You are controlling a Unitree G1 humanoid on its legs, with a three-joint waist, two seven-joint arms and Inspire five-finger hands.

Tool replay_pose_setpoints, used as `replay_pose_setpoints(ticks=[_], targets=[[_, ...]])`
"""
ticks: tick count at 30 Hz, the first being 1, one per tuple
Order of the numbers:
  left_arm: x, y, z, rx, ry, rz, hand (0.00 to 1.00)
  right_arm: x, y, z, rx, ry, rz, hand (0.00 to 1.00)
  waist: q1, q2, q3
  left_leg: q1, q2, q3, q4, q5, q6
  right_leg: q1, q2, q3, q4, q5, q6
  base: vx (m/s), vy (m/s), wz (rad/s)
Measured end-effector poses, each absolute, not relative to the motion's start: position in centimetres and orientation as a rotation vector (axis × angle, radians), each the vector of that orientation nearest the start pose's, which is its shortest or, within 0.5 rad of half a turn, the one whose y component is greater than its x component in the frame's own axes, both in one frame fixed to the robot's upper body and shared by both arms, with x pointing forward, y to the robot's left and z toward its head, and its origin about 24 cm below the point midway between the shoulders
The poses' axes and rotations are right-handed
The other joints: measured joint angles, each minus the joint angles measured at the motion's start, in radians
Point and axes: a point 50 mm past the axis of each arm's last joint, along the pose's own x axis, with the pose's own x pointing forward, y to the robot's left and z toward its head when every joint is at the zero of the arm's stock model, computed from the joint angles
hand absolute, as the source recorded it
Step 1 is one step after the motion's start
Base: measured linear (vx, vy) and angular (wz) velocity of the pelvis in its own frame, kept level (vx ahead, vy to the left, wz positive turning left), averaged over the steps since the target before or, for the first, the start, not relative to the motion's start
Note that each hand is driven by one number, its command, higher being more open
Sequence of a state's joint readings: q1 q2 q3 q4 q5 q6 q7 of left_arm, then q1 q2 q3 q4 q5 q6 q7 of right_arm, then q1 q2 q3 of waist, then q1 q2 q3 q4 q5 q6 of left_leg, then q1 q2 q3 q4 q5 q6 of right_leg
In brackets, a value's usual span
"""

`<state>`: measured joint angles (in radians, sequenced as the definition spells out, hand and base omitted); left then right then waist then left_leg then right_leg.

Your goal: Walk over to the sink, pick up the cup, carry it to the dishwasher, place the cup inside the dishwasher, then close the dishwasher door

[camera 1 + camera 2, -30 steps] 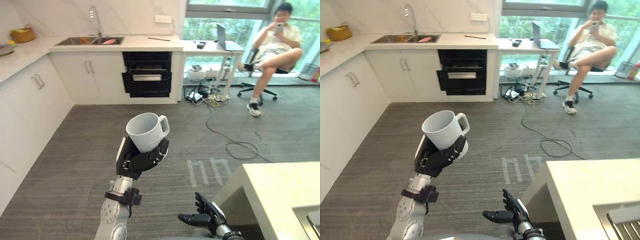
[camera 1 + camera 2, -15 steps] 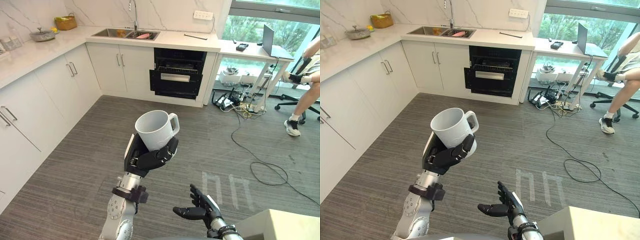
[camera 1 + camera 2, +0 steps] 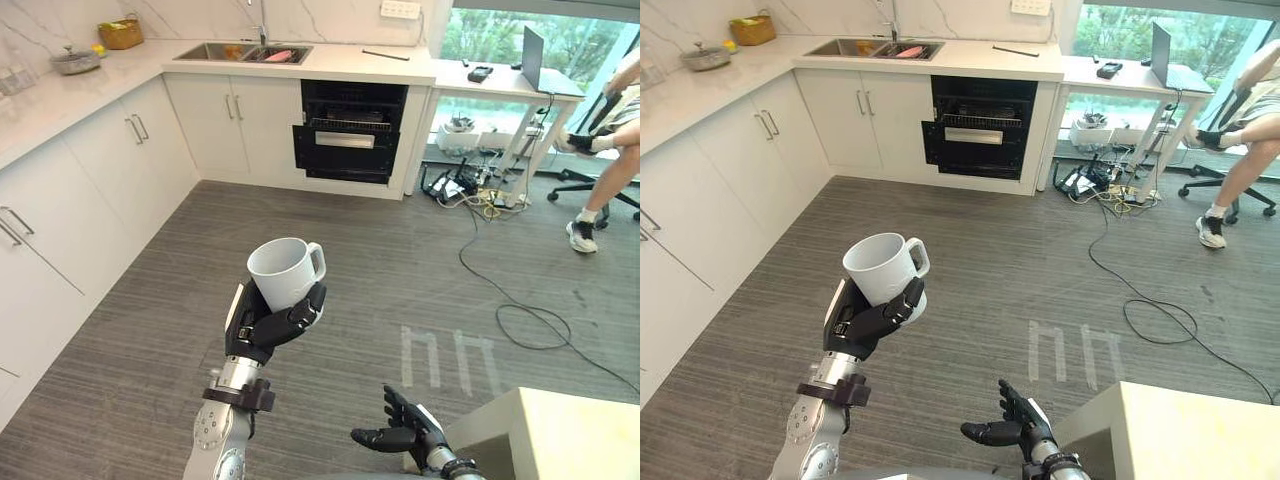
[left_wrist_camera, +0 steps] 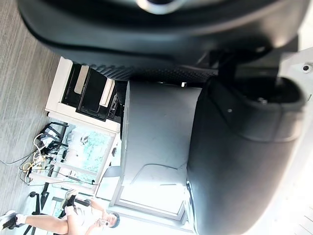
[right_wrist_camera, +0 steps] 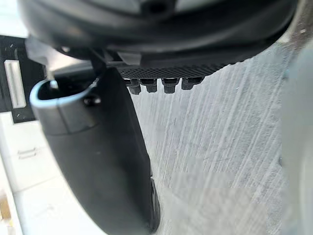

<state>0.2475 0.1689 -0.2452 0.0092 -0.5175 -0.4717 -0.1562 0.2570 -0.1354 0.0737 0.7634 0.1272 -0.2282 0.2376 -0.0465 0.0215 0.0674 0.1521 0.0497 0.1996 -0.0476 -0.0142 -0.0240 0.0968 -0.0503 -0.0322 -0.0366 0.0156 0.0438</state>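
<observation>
White cup (image 3: 285, 272): plain, glossy, with a slightly tapered wall and one loop handle turned toward the robot's right. Mouth up, tilted a little. Location: in the air above the grey striped floor (image 3: 400, 260), well apart from the counter, held by the left hand (image 3: 262, 325), whose dark fingers and thumb wrap round its lower half. The lower wall and base are covered by that grip. The left wrist view gives a pale strip of wall between palm and thumb

Right hand (image 3: 400, 432): low, near the pale table corner (image 3: 560, 440), fingers spread and relaxed, holding nothing

Dishwasher (image 3: 349, 143): black, set under the white counter (image 3: 340, 72) at the far wall. A rack-like edge shows above a pale handle bar. Whether the door stands ajar is hard to tell, and the interior is too dark to read

Sink (image 3: 243, 52): steel, left of the dishwasher, with pink and orange items inside, too small to identify

Person (image 3: 605, 170): seated at far right, cut off by the frame edge, a leg and shoe showing
</observation>
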Motion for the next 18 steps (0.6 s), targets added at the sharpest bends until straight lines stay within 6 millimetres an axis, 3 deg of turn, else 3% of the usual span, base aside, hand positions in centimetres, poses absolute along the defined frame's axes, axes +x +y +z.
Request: replay_pose_setpoints(ticks=[10, 15, 18], targets=[[18.2, 15.7, 1.6, -0.38, -0.133, -0.086, 0.0, 10.2, -18.7, -12.7, 0.044, 0.745, 0.061, 1.0, 0.005, 0.004, 0.0, -0.004, 0.001, -0.039, -0.001, 0.001, -0.008, 0.033, -0.004, -0.069, -0.014, 0.001, 0.004, 0.01, -0.033, 0.15], [17.3, 15.8, 1.0, -0.382, -0.098, -0.066, 0.0, 10.6, -18.0, -12.4, 0.064, 0.718, 0.065, 1.0, 0.012, 0.0, -0.005, -0.003, -0.01, -0.106, -0.002, 0.018, -0.005, 0.039, -0.02, -0.138, 0.05, -0.048, 0.002, -0.09, -0.035, 0.4], [17.0, 15.9, 0.7, -0.384, -0.078, -0.061, 0.0, 10.0, -17.7, -12.5, 0.073, 0.726, 0.066, 1.0, 0.035, -0.006, -0.019, -0.02, -0.014, -0.118, -0.002, 0.02, -0.004, 0.038, -0.031, -0.178, 0.066, -0.063, 0.008, -0.06, -0.024, 0.36]])
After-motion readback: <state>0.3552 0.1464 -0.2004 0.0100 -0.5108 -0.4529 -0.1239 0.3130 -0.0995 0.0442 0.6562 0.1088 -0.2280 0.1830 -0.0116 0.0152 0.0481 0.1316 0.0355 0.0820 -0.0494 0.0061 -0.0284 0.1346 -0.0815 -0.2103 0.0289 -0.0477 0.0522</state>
